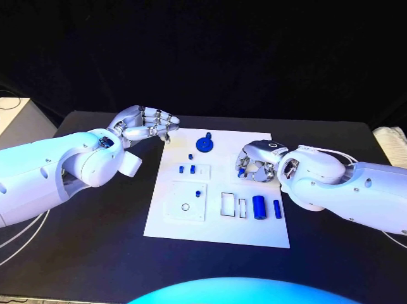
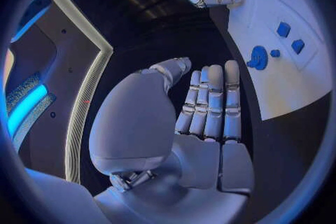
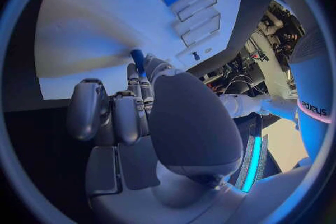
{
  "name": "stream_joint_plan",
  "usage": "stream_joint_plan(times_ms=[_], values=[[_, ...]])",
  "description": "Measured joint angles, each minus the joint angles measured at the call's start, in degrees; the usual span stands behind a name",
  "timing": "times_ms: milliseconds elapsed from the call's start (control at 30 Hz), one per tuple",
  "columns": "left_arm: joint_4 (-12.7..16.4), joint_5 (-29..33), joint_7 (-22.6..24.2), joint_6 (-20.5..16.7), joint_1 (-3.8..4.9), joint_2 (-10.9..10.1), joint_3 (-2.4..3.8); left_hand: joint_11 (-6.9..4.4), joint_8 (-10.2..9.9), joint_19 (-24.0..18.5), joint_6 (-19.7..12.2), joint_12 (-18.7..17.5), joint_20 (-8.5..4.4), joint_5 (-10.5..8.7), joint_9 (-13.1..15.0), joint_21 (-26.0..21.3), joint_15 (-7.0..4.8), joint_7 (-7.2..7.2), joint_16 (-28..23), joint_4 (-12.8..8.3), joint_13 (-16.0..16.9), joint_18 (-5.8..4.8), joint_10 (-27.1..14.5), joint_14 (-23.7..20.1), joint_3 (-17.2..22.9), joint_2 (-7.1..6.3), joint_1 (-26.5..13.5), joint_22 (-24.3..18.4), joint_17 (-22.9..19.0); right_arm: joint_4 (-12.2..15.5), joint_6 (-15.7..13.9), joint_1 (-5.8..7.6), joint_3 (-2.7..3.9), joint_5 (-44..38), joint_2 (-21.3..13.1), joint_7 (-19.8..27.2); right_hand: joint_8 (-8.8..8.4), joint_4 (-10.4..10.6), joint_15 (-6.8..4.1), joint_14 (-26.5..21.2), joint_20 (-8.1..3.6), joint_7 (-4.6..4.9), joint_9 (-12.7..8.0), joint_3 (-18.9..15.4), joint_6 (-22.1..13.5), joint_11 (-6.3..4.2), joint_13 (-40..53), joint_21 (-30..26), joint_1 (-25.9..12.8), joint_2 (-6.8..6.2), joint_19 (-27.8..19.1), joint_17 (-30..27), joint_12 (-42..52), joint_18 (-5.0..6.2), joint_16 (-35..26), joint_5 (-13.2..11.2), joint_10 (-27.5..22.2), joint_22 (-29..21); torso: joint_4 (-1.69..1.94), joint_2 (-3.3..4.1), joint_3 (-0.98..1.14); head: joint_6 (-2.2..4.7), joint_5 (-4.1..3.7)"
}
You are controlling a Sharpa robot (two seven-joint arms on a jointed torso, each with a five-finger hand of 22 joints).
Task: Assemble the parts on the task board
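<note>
- Over the right side of the white rectangular task board [image 1: 214, 218], the silver right hand [image 1: 258, 163] pinches a small blue peg [image 3: 138, 60] at its fingertips, probably to stand it in a socket.
- Off the board's far-left corner, the silver left hand [image 1: 147, 124] holds nothing, fingers straight and close together, likely keeping out of the way.
- On the board lie a blue toothed gear [image 1: 204, 144] and a larger blue cylinder [image 1: 258, 205].

Blue parts [image 1: 259, 206], white task board [image 1: 167, 225]
</note>
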Motion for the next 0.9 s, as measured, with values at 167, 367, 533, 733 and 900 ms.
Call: stream_joint_plan(times_ms=[167, 367, 533, 733, 900], values=[[0.0, 0.0, -0.1, 0.0, 0.00, 0.0, 0.00, 0.00, 0.0, 0.0, 0.0, 0.0, 0.00, 0.00, 0.0, 0.0, 0.00, 0.00, 0.0, 0.0, 0.0, 0.00, 0.0, 0.0, 0.0, 0.00, 0.0, 0.0, 0.0, -0.3, 0.0, -0.12, -0.04, -0.4, 0.2, -0.1, 0.00, -0.5, 0.00, 0.0, 0.00, -0.08, 0.2, 1.9, 0.5, -0.13, 0.0, 0.1, -0.2, -0.23, 0.0, 0.1, -0.6, 0.00, 0.0, 0.0, 0.7, 0.0, 0.00, -0.02, 0.00, -0.09, 0.00], [0.0, 0.0, -0.2, 0.0, 0.00, 0.0, 0.00, 0.00, 0.0, 0.0, 0.0, 0.0, 0.00, 0.00, 0.0, 0.0, 0.00, 0.00, 0.0, 0.0, 0.0, 0.00, 0.0, 0.0, 0.0, 0.23, 0.2, 0.0, 0.0, -0.5, -0.1, -0.22, -0.05, -1.3, 0.3, -0.3, 0.62, -1.8, -0.01, 0.0, -0.20, -0.13, 0.6, 4.9, 1.1, -0.32, 0.0, 0.7, -0.2, -0.24, 0.2, 0.3, -1.3, 0.00, 0.0, -0.1, 1.5, 0.0, 0.01, -0.03, 0.00, -0.15, -0.03], [0.0, 0.0, -0.3, 0.0, 0.00, 0.0, 0.00, 0.00, 0.0, 0.0, 0.0, 0.0, 0.00, 0.00, 0.0, 0.0, 0.00, 0.00, 0.0, 0.0, 0.0, 0.00, 0.0, 0.0, 0.0, 0.23, 0.2, 0.0, 0.0, -0.1, -0.8, -0.36, -0.10, -2.0, 0.3, -0.3, 2.14, -5.5, -0.72, 0.1, -0.83, -0.38, 1.6, 9.5, 2.8, 0.41, 0.0, 2.8, 0.2, -0.76, 0.2, 0.8, -1.7, -0.87, 0.0, -0.4, 3.4, 0.0, 0.00, -0.04, 0.00, -0.19, 0.00], [-0.1, 0.0, -0.4, 0.0, 0.00, 0.0, 0.00, 0.00, 0.0, 0.0, 0.0, 0.0, 0.00, 0.00, 0.0, 0.0, 0.00, 0.00, 0.0, 0.0, 0.0, 0.00, 0.0, 0.0, 0.0, 0.23, 0.2, 0.0, 0.0, 1.5, -2.9, -0.44, -0.09, -2.6, -0.4, -0.3, 3.13, -8.1, -1.12, 0.1, -1.25, -0.71, 2.7, 12.2, 3.2, 1.45, 0.0, 4.7, -0.4, -0.21, 0.2, 1.0, -1.9, -0.88, 0.3, -0.8, 4.3, 0.0, -0.02, -0.05, 0.00, -0.20, 0.02], [-0.2, 0.0, -0.4, 0.0, 0.00, 0.1, 0.00, 0.00, 0.0, 0.0, 0.0, 0.0, 0.00, 0.00, 0.0, -0.2, 0.00, 0.00, 0.0, 0.0, 0.0, 0.00, 0.0, 0.0, 0.0, 0.23, 0.2, 0.0, 0.0, 3.9, -4.7, -0.09, 0.20, -2.8, -1.3, -0.2, 3.26, -8.9, -1.24, 0.0, -1.25, -0.71, 3.0, 12.6, 3.2, 1.67, 0.0, 5.0, -1.8, 0.07, 0.2, 1.2, -1.8, -0.88, 0.3, -0.5, 4.5, 0.0, -0.03, -0.10, -0.02, -0.25, 0.12]])
